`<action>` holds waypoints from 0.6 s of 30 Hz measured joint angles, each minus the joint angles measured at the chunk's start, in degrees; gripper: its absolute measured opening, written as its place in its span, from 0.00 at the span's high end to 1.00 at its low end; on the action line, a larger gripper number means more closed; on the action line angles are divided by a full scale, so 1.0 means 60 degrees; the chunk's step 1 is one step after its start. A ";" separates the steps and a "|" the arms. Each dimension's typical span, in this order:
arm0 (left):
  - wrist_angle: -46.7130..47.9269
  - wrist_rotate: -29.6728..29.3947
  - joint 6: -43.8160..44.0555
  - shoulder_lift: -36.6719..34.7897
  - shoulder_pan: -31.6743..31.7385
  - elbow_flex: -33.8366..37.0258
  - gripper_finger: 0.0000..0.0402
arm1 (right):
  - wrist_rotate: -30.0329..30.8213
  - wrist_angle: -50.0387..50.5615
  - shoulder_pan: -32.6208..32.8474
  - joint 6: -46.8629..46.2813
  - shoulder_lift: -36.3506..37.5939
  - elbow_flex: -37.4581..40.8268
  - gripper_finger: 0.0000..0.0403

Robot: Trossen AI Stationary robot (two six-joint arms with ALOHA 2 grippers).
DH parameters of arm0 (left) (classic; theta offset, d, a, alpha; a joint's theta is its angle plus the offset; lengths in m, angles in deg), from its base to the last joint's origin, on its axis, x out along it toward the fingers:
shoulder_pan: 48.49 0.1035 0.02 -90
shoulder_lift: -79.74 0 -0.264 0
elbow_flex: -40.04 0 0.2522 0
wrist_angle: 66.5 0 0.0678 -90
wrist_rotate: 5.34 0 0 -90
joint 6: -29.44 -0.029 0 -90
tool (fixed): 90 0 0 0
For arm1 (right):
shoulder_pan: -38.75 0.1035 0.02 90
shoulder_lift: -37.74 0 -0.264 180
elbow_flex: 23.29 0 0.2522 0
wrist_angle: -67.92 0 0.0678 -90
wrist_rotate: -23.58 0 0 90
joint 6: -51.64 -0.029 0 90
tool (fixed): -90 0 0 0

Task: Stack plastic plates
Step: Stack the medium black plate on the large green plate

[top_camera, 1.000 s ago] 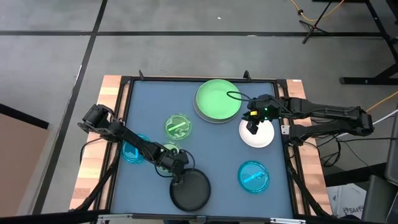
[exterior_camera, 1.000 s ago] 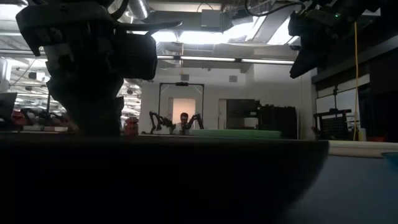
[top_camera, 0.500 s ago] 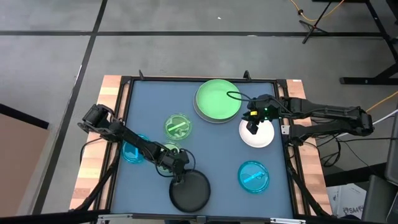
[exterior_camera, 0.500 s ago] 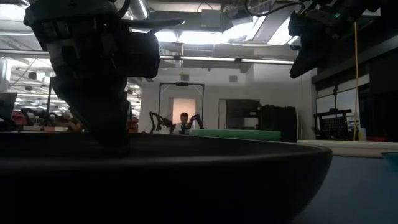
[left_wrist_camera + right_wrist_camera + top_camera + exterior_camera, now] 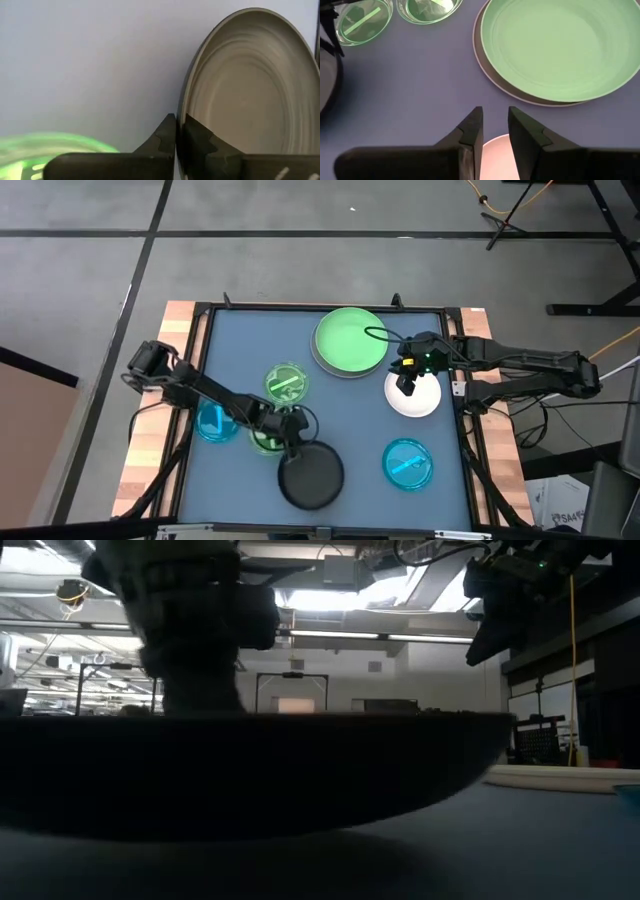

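The black plate [image 5: 312, 480] is near the table's front edge, with my left gripper [image 5: 293, 446] shut on its far-left rim. In the low view the black plate [image 5: 250, 780] fills the foreground, raised. The large light green plate [image 5: 350, 338] lies on the grey plate [image 5: 485, 65] at the far middle. My right gripper [image 5: 405, 387] hovers open above the small white plate [image 5: 415, 396]. Two translucent green plates [image 5: 285, 382] [image 5: 266, 438] and two translucent blue plates [image 5: 212, 423] [image 5: 408, 464] lie flat on the table. My left gripper pinches the black plate's rim [image 5: 181, 107] between its two fingers, one finger inside the plate and one outside. The fingers slant down from the table's left. The plate is raised and its right side stands off the table [image 5: 560, 840]; whether all of it is clear I cannot tell.
A black frame [image 5: 200, 360] borders the blue table top. One translucent green plate [image 5: 40, 150] lies just under my left arm, beside the black plate. Bare table [image 5: 350, 420] stretches between the black plate and the light green plate.
My left gripper has taken hold of the black plate's rim and gone up and toward the table's far edge, and slightly right. The black plate has gone with it, shifted a little to the right and raised off the table. My right arm has kept still.
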 joint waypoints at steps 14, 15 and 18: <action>-0.0513 0.0832 -0.1192 -0.0234 0.2389 -0.0007 0.98 | -0.0018 -0.0007 0.0000 -0.0004 0.0000 0.0000 0.80; -0.0550 0.0898 -0.1272 -0.0234 0.2641 -0.0007 0.98 | -0.0018 -0.0007 0.0000 -0.0004 0.0000 0.0000 0.80; -0.0907 0.1179 -0.1524 -0.0234 0.3362 -0.0007 0.98 | -0.0018 -0.0007 0.0000 -0.0004 0.0000 0.0000 0.80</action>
